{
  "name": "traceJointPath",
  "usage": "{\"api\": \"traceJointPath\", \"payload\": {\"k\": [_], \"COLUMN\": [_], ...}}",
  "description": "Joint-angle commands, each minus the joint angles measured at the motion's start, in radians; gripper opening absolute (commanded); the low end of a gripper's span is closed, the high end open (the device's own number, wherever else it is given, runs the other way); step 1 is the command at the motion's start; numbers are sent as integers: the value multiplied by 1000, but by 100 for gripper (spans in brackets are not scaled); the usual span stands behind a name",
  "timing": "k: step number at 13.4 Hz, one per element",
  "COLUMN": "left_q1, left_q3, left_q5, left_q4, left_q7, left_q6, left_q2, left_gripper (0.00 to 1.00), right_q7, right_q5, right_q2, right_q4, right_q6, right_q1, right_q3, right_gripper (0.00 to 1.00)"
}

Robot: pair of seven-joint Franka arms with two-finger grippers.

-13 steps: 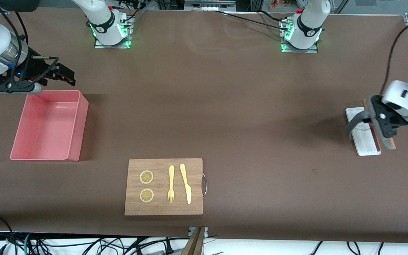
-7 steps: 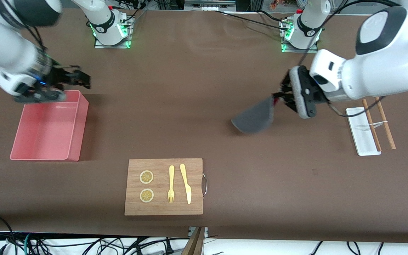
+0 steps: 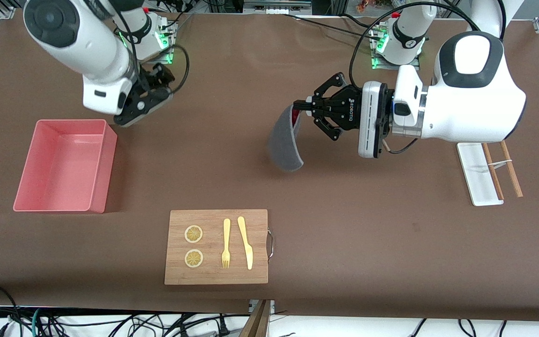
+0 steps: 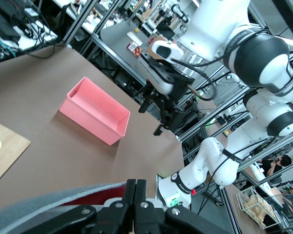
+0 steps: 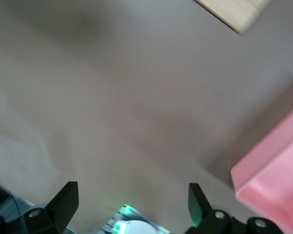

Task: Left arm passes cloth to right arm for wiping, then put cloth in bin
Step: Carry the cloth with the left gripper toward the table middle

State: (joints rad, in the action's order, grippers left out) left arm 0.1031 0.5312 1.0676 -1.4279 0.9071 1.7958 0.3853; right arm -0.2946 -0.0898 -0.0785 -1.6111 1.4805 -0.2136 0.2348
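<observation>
My left gripper (image 3: 303, 110) is shut on the top edge of the dark grey cloth (image 3: 284, 142), which hangs over the middle of the table. In the left wrist view the fingers (image 4: 135, 187) are pressed together, with the cloth (image 4: 34, 207) showing a red inner side. My right gripper (image 3: 161, 83) is open and empty, up over the table between its base and the pink bin (image 3: 66, 164). Its fingertips (image 5: 67, 197) stand wide apart. The bin is empty and also shows in the left wrist view (image 4: 95, 111) and the right wrist view (image 5: 278, 180).
A wooden board (image 3: 216, 246) with two lemon slices, a fork and a knife lies nearer the front camera. A narrow white tray (image 3: 477, 173) and wooden chopsticks (image 3: 510, 168) lie at the left arm's end of the table.
My left gripper has carried the cloth from the white tray to over the middle of the table. My right gripper has swung from over the bin's edge toward the middle.
</observation>
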Motion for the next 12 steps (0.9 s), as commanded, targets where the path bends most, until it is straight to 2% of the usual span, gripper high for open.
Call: {"api": "traceJointPath", "payload": {"k": [1,5,7,10,12], "left_q1": [9,47,53,52,53], "left_q3": [1,1,1,1,1], "left_q5": [31,40,49,60,61], "left_q4": [11,12,14,11,11], "left_q7": [84,87,90,91,91], "left_q6": [-7,-12,-16,-18,-18], "left_q2": [35,56,58,63,63], "left_gripper": [0,0,0,0,0], "right_q7": [-296,-564,-635,-776,-917], "right_q5": [-112,-289,-379,-465,-560], "right_q2": [-3,-21,-33,-79,-122], "right_q4": [5,5,7,-15,-27], "right_q6": [9,49,53,153,208], "right_q1": [14,22,40,34,33], "right_q3": [1,-22,-31,-32,-29], "right_gripper": [100,99,99,99,99]}}
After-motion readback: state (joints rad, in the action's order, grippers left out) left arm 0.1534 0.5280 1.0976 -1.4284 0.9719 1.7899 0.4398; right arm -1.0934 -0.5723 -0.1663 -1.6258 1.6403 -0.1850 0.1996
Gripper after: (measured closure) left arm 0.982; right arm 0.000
